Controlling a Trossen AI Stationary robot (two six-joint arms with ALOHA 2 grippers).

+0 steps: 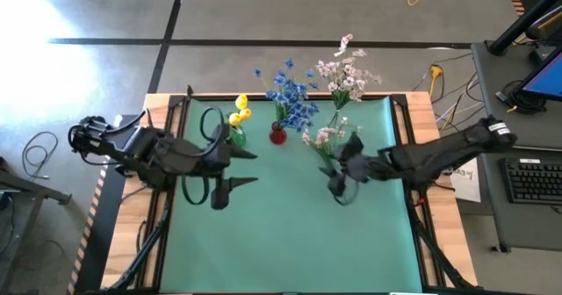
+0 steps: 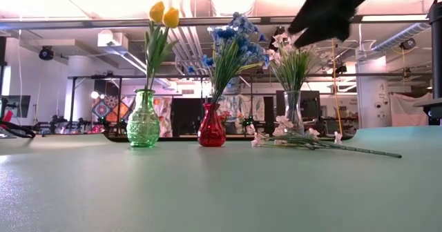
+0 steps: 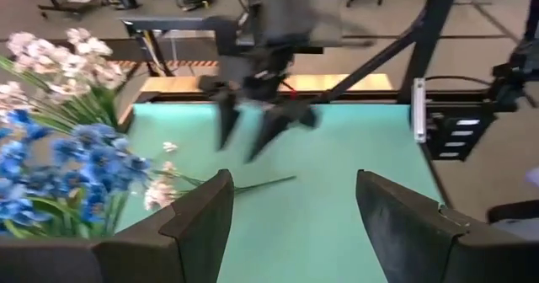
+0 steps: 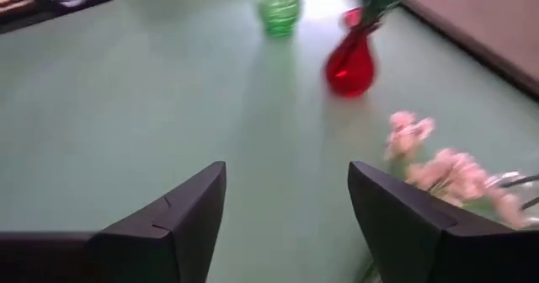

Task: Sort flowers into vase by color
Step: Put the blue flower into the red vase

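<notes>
the yellow tulips (image 2: 163, 14) stand in the green vase (image 2: 143, 119), the blue blossoms (image 2: 233, 42) in the red vase (image 2: 211, 126), and pink-white sprays (image 2: 293, 56) in the clear vase (image 2: 293, 111). 1 pink-white spray (image 2: 304, 140) lies flat on the green mat (image 1: 290, 233), just beside the clear vase. the right gripper (image 1: 341, 183) hovers above it, fingers wide and empty; the left gripper (image 1: 237, 168) waits wide over the mat. the last pick seems in hand: the next move calls for descending onto the thin stem.
</notes>
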